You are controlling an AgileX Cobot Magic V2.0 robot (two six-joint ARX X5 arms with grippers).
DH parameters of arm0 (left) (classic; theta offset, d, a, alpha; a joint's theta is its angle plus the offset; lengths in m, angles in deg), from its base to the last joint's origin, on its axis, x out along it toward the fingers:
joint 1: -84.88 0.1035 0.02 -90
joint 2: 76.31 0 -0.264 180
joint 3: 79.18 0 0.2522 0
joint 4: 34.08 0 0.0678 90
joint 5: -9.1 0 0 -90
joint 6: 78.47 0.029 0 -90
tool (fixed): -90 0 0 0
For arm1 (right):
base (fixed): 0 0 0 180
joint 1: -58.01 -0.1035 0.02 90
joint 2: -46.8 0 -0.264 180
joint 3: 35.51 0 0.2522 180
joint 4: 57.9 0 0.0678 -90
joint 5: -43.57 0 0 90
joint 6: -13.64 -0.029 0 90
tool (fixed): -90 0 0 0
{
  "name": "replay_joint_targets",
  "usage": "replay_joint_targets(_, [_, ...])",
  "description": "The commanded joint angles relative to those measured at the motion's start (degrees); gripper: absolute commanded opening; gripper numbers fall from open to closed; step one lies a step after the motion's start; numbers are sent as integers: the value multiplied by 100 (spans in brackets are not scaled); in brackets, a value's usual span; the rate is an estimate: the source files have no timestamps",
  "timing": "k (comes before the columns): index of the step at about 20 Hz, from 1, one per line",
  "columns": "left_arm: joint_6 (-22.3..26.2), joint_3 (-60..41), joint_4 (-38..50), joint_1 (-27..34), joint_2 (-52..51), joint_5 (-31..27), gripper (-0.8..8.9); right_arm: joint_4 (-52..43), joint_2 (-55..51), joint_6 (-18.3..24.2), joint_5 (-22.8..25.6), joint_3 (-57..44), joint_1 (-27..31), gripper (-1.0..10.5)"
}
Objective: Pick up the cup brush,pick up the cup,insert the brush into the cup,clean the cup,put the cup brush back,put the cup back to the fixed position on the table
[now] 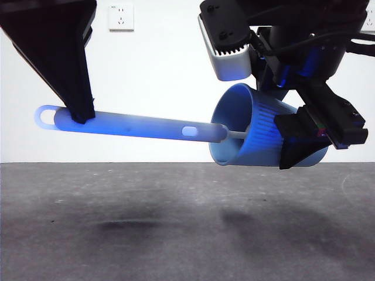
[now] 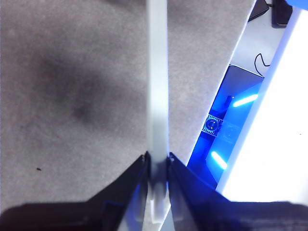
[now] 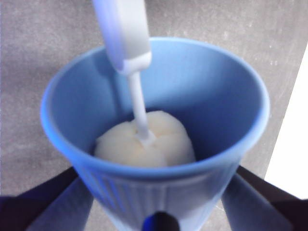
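Above the bench (image 1: pixel 176 222), the left hand (image 1: pixel 82 114) grips the cup brush (image 1: pixel 135 126) near its handle end. The right hand (image 1: pixel 302 143) clamps the tilted blue cup (image 1: pixel 258 129); the cream sponge head (image 3: pixel 144 139) sits deep inside it.

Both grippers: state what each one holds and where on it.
Left gripper clamps the cup brush near the handle's looped end. Right gripper grips the cup around its ribbed wall, toward the base.
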Motion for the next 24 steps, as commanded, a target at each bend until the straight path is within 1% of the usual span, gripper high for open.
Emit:
replay_joint_targets(1, [-22,-20,-22,-37,20,-251,-8,-72,26,-83,153,17,68,-17])
replay_joint_targets(3, [-20,-20,-243,-33,-28,-564,-8,20,26,-118,199,17,345,-17])
replay_joint_targets(4, [-31,-20,-332,-28,-68,-649,-8,57,26,-236,243,17,474,-17])
replay_joint_targets(5, [-44,-20,-424,11,-136,-656,-8,70,26,-365,317,17,654,-17])
replay_joint_targets(10, [-122,-20,-730,372,-505,-660,-8,66,-87,-774,306,20,1598,-17])
replay_joint_targets(13, [-249,-20,-778,675,-647,-654,-8,-17,-295,-1147,299,22,2033,-17])
replay_joint_targets(14, [-409,-20,-723,780,-654,-654,-8,-55,-385,-1401,293,42,2131,-17])
replay_joint_targets(16, [-1038,-50,-284,1071,-651,-654,-8,-55,-625,-2118,87,136,2277,-17])
replay_joint_targets(18, [-1880,-197,511,1412,-629,-651,-8,-24,-964,-2975,-404,271,2321,-17])
replay_joint_targets(19, [-2210,-306,859,1545,-601,-654,-8,-22,-1141,-3331,-684,339,2321,-17])
replay_joint_targets(20, [-2446,-404,1128,1668,-544,-654,-8,-48,-1309,-3646,-986,398,2321,-17])
replay_joint_targets(21, [-2583,-448,1296,1762,-455,-658,-8,-118,-1469,-3917,-1211,433,2321,-17])
replay_joint_targets(24, [-2981,-457,1823,1912,-26,-654,-8,-369,-1908,-4909,-2033,468,2319,-17])
